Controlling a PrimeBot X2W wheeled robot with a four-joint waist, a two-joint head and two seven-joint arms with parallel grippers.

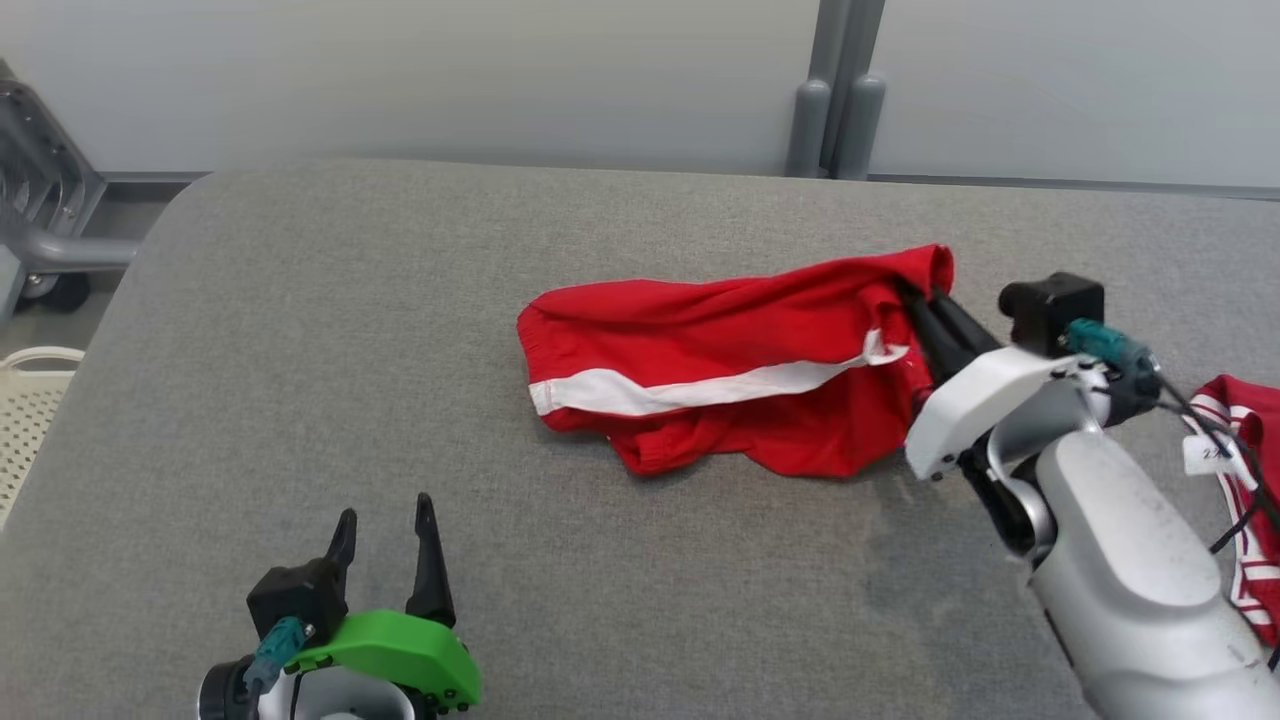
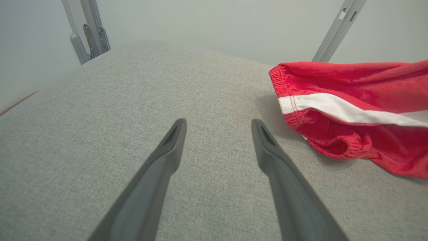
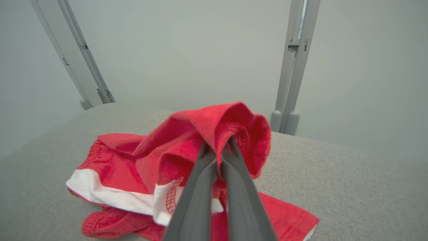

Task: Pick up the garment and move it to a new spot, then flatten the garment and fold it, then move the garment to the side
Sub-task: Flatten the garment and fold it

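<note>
Pinching the shorts (image 1: 720,370) by their three-o'clock hem with the right gripper (image 1: 922,292), clamped tight; holding the left gripper (image 1: 385,508) agape, empty, at their seven o'clock.

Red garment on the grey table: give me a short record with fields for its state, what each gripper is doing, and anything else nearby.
garment: red garment with a white stripe, crumpled, not flattened
surface: grey table
right gripper: shut on the garment's right-hand hem; that hem is raised, the rest lies on the table
left gripper: open, holding nothing, apart from the garment
nearby: second red and white garment at the table's right edge; pale basket beyond the left edge
stage: garment gripped, not yet folded
</note>
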